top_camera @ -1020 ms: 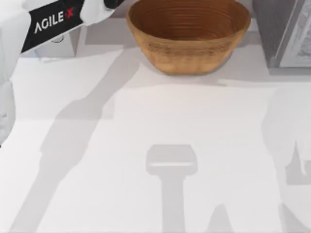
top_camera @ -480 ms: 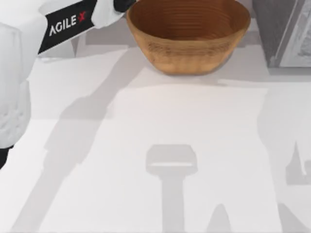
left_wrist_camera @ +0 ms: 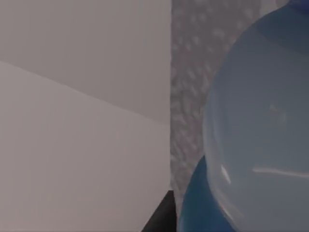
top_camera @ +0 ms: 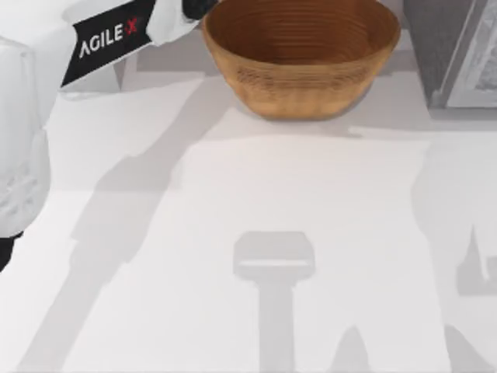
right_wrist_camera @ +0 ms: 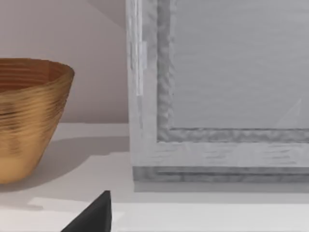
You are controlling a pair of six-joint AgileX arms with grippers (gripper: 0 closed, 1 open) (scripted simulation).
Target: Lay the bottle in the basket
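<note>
The tan woven basket (top_camera: 301, 54) stands at the back middle of the table; its side also appears in the right wrist view (right_wrist_camera: 29, 121). My left arm reaches in from the back left, and the dark end of my left gripper (top_camera: 196, 6) sits at the basket's left rim, by the picture's upper edge. In the left wrist view the bottle (left_wrist_camera: 256, 135) is very close, with a clear body and a blue part, held off the table in that gripper. A dark part of my right gripper (right_wrist_camera: 91, 215) rests low near the table, to the right of the basket.
A grey framed panel (top_camera: 454, 50) stands at the back right, close beside the basket, and looms large in the right wrist view (right_wrist_camera: 217, 96). A small white box (top_camera: 93, 78) sits under the left arm at the back left.
The left arm swung right toward the basket's left rim during the first half second, then almost stopped. The basket has not moved.
</note>
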